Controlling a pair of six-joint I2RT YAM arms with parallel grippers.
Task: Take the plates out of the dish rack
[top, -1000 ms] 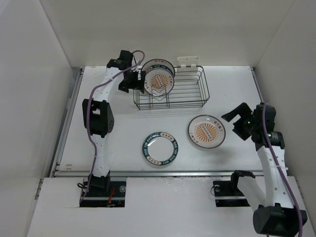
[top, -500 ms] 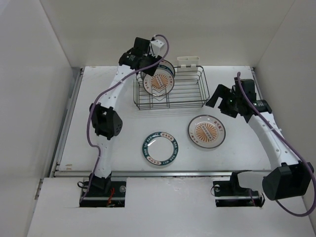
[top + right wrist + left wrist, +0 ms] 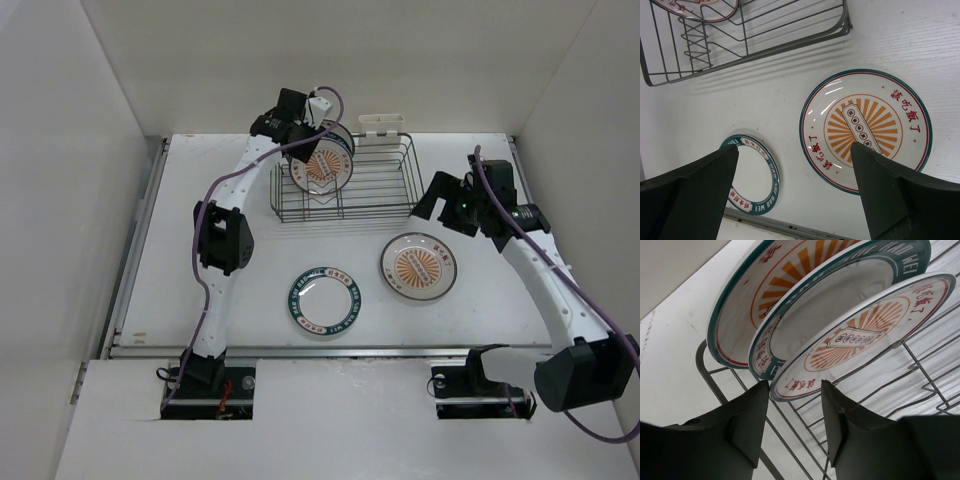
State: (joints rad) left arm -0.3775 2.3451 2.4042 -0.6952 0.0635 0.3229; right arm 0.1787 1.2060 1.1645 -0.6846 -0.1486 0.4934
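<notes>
The dish rack (image 3: 375, 190) stands at the back of the table. Three plates stand at its left end: a sunburst plate (image 3: 742, 300) at the back, a teal-ring plate (image 3: 840, 295) in the middle, and a sunburst plate (image 3: 865, 335) in front. My left gripper (image 3: 794, 388) is closing, and the lower rim of the front plate sits between its fingertips; it also shows in the top view (image 3: 303, 138). My right gripper (image 3: 436, 198) is open wide and empty, hovering above the table right of the rack. A sunburst plate (image 3: 418, 266) and a teal-ring plate (image 3: 327, 300) lie flat on the table.
The rack's wire corner (image 3: 842, 25) lies above the two flat plates, the sunburst plate (image 3: 865, 130) and the teal-ring plate (image 3: 752, 175), in the right wrist view. A white utensil holder sits on the rack's back rim. White walls enclose the table on three sides.
My left arm has risen and reached over the rack's left end, bringing its gripper onto the plates. My right arm has swung from the right side in toward the rack's right end.
</notes>
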